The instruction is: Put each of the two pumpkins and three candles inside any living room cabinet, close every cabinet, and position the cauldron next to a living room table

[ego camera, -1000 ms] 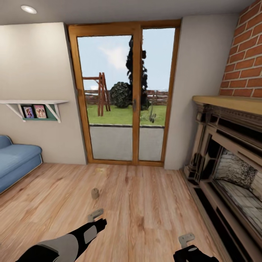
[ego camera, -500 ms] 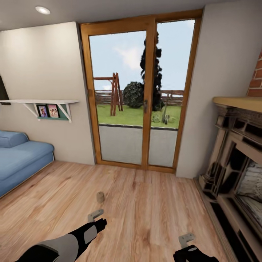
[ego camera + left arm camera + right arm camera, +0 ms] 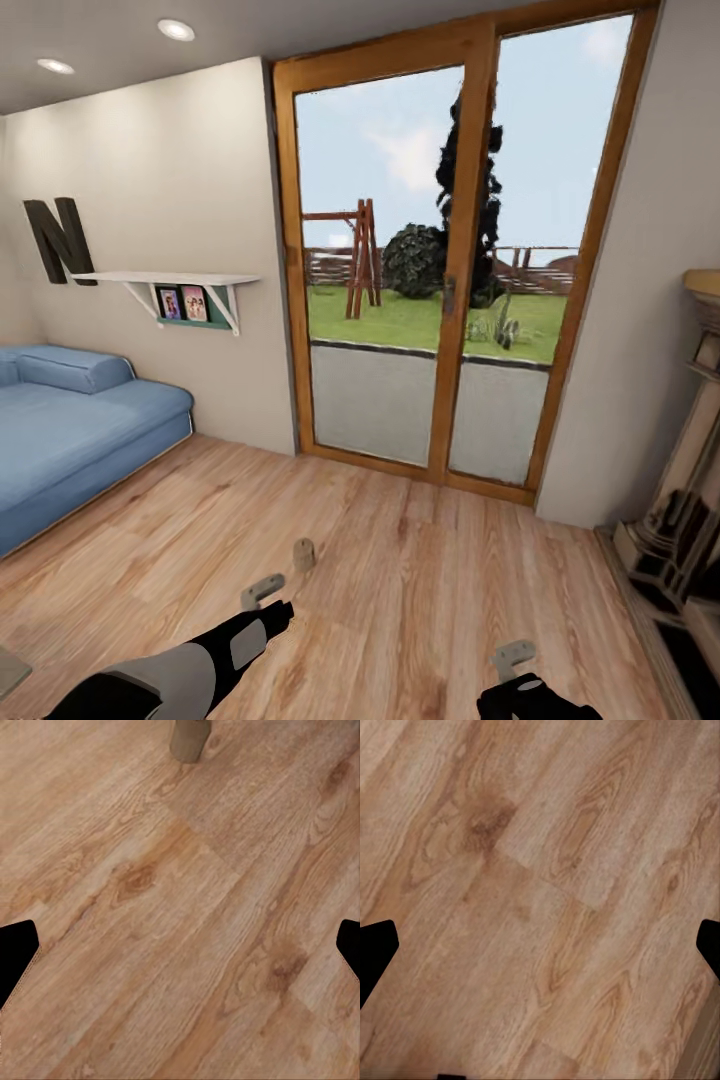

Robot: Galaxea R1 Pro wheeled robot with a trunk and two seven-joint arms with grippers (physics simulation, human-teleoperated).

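Note:
One short tan candle stands upright on the wooden floor, a little ahead of my left gripper. In the left wrist view the same candle sits at the frame's edge, well beyond the open left gripper, which holds nothing. My right gripper hangs low over bare floor, and in its wrist view the right gripper is open and empty. The pumpkins, cabinet, cauldron and table are out of view.
A blue sofa lies along the left wall under a white shelf with photos. Wood-framed glass doors face me. A fireplace surround stands at the right edge. Open wooden floor stretches between them.
The whole view has swung left: the fireplace has slid toward the right edge and more sofa and wall show. The arms keep the same pose.

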